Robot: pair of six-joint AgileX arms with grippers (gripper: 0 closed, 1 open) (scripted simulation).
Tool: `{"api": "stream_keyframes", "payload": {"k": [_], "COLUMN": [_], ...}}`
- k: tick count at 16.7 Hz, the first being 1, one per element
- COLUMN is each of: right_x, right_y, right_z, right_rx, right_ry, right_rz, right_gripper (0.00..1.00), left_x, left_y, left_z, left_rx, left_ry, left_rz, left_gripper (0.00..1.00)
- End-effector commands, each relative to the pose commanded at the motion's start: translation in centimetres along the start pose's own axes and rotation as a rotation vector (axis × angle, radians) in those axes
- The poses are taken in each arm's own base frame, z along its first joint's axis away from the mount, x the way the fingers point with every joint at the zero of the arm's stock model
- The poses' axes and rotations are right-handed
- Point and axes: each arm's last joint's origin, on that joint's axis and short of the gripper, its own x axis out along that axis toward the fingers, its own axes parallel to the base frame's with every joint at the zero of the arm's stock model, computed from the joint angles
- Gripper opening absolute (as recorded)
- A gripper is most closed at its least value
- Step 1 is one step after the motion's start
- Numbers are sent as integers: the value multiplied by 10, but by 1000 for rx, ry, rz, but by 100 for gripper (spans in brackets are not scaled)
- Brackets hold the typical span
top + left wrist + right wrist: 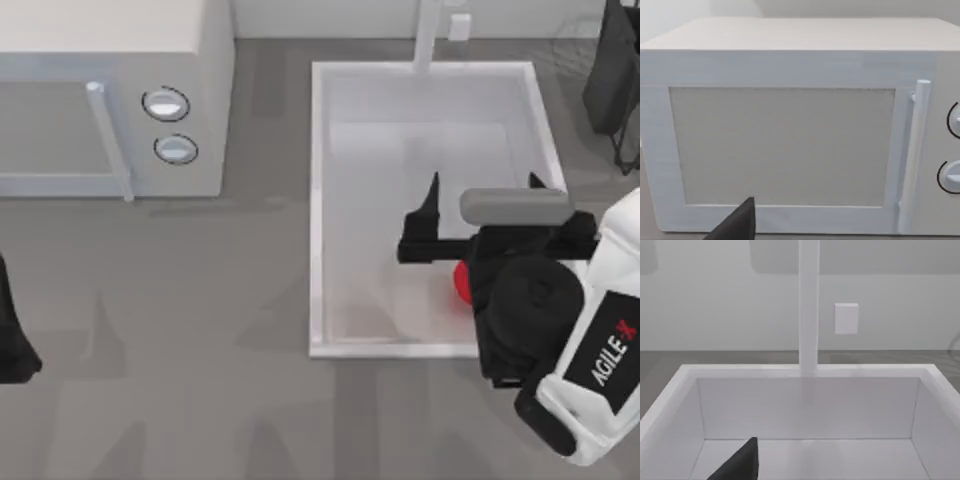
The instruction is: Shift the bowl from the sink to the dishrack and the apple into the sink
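Right gripper (485,185) over the sink's (322,200) right edge, fingers (432,195) spread wide, apple (462,282) behind them beneath the wrist, left arm parked at counter's left edge.

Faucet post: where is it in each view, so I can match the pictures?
Top view: faucet post at the sink's far rim, upper middle.
Right wrist view: faucet post upright, straight ahead, rising behind that same rim.
Left wrist view: faces the microwave, which the top view has at upper left.
Shared landmark: the sink's far rim.
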Motion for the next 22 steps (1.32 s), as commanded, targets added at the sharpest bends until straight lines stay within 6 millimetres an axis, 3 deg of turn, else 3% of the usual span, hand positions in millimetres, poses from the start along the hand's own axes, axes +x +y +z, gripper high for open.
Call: {"api": "stream_keyframes", "payload": {"k": [3, 7, 10, 13, 17, 22], "right_x": [4, 0, -19, -54, -107, -152], "right_y": [-16, -54, -92, -129, -163, -180], "right_z": [21, 70, 108, 135, 143, 120], "right_rx": [4, 18, 31, 43, 45, 18], "right_ry": [15, 25, 21, 7, -20, -33], "right_rz": [-20, -61, -89, -105, -95, -38], "right_gripper": [100, 100, 100, 100, 100, 100], "left_x": [0, 0, 0, 0, 0, 0], "left_y": [0, 0, 0, 0, 0, 0], "left_z": [0, 0, 0, 0, 0, 0], "left_rx": [0, 0, 0, 0, 0, 0], "left_ry": [0, 0, 0, 0, 0, 0], "left_rz": [0, 0, 0, 0, 0, 0], "left_gripper": [100, 100, 100, 100, 100, 100]}}
